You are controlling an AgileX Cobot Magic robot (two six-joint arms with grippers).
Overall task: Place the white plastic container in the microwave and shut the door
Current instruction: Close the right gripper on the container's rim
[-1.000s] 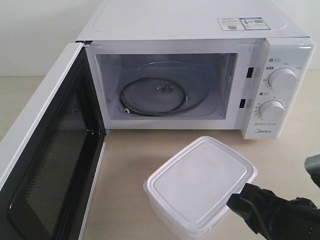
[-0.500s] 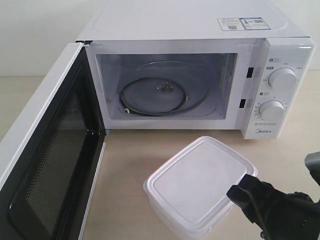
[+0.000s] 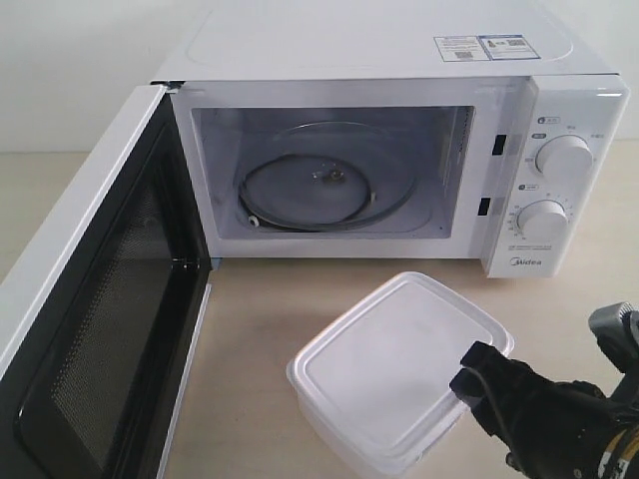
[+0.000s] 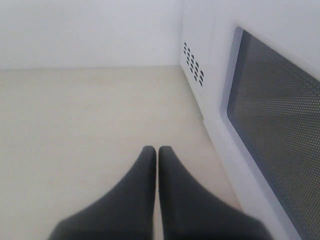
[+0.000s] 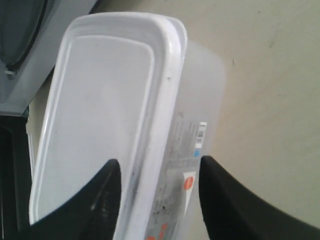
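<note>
The container point(image 3: 399, 374) sits on the bench point(image 3: 250, 319) at lower centre of the exterior view, just in front of the microwave point(image 3: 379, 45). The door point(image 3: 100, 329) stands swung out at the left, leaving the cavity and glass turntable point(image 3: 319, 190) free to receive it. The right pincer point(image 5: 157, 167) is about half open at the container's lower right corner, one finger over the lid and the other by the labelled side, apparently to clamp that edge. The left pincer point(image 4: 157, 150) is pressed together and empty beside the door's outer face, probably placed to push it closed.
</note>
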